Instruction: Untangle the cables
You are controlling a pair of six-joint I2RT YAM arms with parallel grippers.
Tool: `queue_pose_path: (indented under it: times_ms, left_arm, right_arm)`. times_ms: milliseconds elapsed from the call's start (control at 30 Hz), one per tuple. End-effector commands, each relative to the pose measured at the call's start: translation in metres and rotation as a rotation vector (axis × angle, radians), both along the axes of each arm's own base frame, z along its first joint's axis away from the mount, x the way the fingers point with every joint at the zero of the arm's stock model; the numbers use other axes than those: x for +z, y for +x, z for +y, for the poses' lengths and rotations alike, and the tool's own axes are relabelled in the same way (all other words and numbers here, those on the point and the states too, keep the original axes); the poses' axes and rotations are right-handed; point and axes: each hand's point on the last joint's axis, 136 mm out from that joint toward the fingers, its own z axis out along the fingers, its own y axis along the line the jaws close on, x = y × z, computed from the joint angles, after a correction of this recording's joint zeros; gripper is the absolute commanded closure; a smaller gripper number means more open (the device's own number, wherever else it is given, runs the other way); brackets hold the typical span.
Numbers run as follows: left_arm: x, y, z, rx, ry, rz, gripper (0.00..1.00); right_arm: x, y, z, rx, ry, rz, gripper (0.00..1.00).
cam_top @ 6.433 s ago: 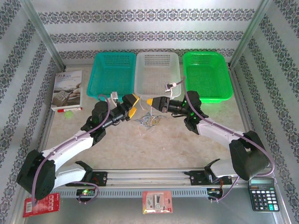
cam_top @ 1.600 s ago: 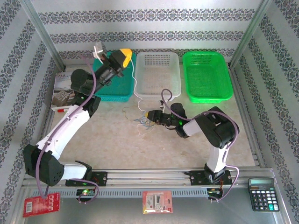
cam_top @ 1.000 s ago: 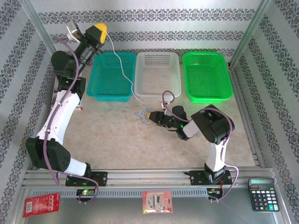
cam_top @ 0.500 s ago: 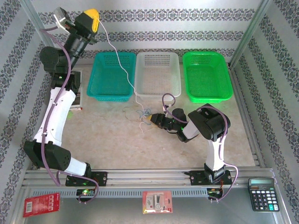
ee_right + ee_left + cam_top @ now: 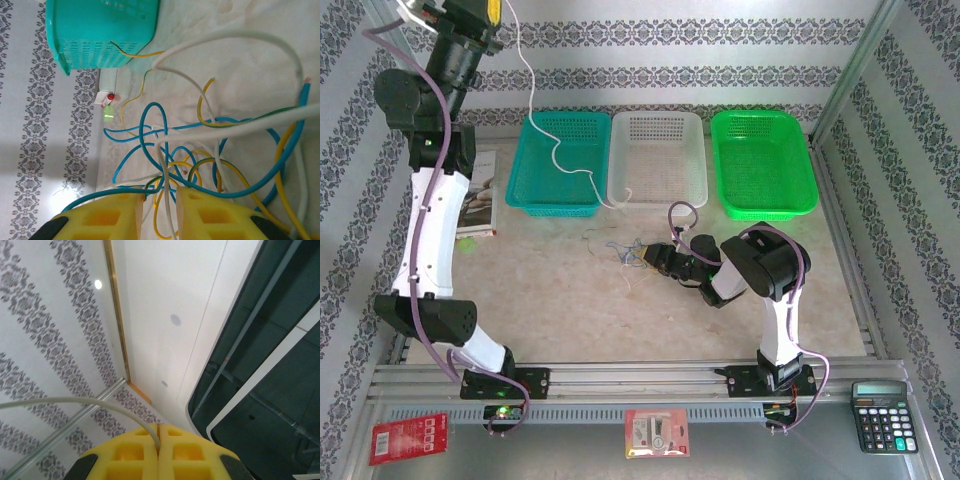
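My left gripper [image 5: 488, 8] is raised high at the back left, shut on a whitish cable [image 5: 535, 100]. In the left wrist view the cable [image 5: 75, 401] comes out from between the closed yellow pads [image 5: 130, 455]. It hangs down over the teal basket [image 5: 565, 116], and its lower end lies near the basket fronts. The remaining cables [image 5: 618, 248], blue [image 5: 145, 130], yellow [image 5: 205, 100] and white [image 5: 225, 37], lie tangled on the table. My right gripper [image 5: 642, 256] is low at the tangle's right edge. Its jaws [image 5: 160, 200] stand narrowly open with several wires running through the gap.
Teal, white [image 5: 657, 117] and green [image 5: 760, 115] baskets stand in a row at the back. A booklet [image 5: 475, 195] lies left of the teal basket [image 5: 100, 35]. A calculator [image 5: 885, 415] sits at the near right, beyond the rail.
My left arm has lifted further up and to the left, drawing the whitish cable out of the tangle toward the baskets. The right gripper's jaws have opened a little at the tangle.
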Motion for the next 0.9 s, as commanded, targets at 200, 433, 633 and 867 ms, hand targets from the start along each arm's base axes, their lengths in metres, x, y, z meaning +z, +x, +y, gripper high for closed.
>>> queue_pose_path:
  times_ms: [200, 433, 633, 867]
  left_arm:
    - [0.0, 0.034, 0.01, 0.133, 0.104, 0.027, 1.0]
    - [-0.042, 0.083, 0.021, 0.216, 0.223, 0.083, 1.0]
    - [-0.066, 0.107, 0.029, 0.283, 0.312, 0.104, 1.0]
    - [-0.099, 0.13, 0.031, 0.312, 0.365, 0.143, 1.0]
  right_arm:
    - [-0.022, -0.001, -0.009, -0.028, -0.034, 0.061, 0.74]
    - [-0.019, -0.001, -0.007, -0.011, -0.024, 0.054, 0.74]
    - [-0.02, -0.002, -0.006, 0.0, -0.023, 0.054, 0.74]
    - [-0.023, -0.002, -0.004, 0.011, -0.022, 0.059, 0.74]
